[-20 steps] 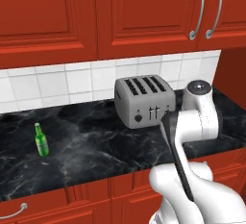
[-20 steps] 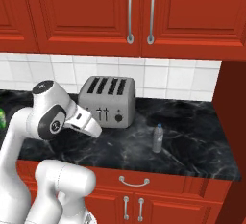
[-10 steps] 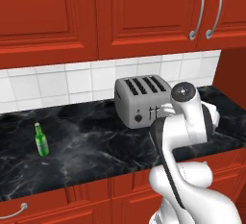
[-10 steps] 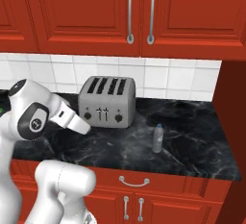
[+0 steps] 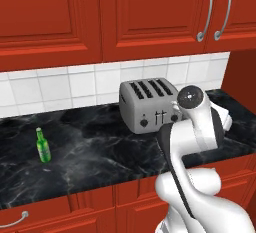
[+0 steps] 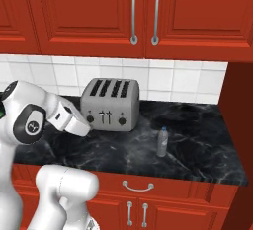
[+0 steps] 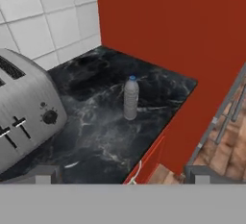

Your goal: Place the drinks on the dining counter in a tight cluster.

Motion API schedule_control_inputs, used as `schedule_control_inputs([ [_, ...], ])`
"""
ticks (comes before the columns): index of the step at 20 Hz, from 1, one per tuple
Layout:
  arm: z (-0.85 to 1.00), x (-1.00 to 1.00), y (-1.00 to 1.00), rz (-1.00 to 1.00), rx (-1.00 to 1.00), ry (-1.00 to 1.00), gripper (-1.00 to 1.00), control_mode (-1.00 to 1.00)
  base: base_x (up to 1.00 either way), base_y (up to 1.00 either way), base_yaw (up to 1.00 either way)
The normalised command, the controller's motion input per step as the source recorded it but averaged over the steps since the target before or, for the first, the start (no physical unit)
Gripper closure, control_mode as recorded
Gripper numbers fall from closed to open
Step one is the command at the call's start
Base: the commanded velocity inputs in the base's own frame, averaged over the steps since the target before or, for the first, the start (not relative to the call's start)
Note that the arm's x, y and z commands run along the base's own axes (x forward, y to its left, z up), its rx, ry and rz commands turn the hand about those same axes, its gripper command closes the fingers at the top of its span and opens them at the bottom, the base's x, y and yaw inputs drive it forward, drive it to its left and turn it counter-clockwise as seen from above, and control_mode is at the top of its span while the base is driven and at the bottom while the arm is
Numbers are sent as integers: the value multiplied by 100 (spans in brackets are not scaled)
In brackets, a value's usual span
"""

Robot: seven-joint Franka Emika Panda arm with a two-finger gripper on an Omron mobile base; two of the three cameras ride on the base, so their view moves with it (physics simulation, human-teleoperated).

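Fingers (image 7: 120,177) spread wide, nothing between them; the two tips sit at the lower edge of the hand view, one left (image 7: 42,174), one right (image 7: 202,174), above the front edge of the table (image 7: 103,141). Clear bottle (image 7: 130,98), blue cap, stands upright on the black marble ahead of the fingers, well apart from them, near the red side panel (image 7: 182,50). In the right base view this bottle (image 6: 162,141) is right of the toaster (image 6: 110,104), not touching it. Toaster sits against the white tile wall (image 6: 163,78). Green bottle (image 5: 43,145) stands upright at the far left of the table in the left base view, well apart from the toaster (image 5: 149,105). Red cabinets (image 5: 150,12) hang above.
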Motion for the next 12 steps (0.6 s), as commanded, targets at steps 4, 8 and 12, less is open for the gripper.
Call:
schedule_control_inputs([
  [4,-41,-1,-22,-4,-7,-22,-100,-100,0,0,0],
  [8,-45,0,-26,-5,-8,-23,-100,-100,0,0,0],
  [12,-50,-1,-23,-9,-7,-23,-100,-100,0,0,0],
])
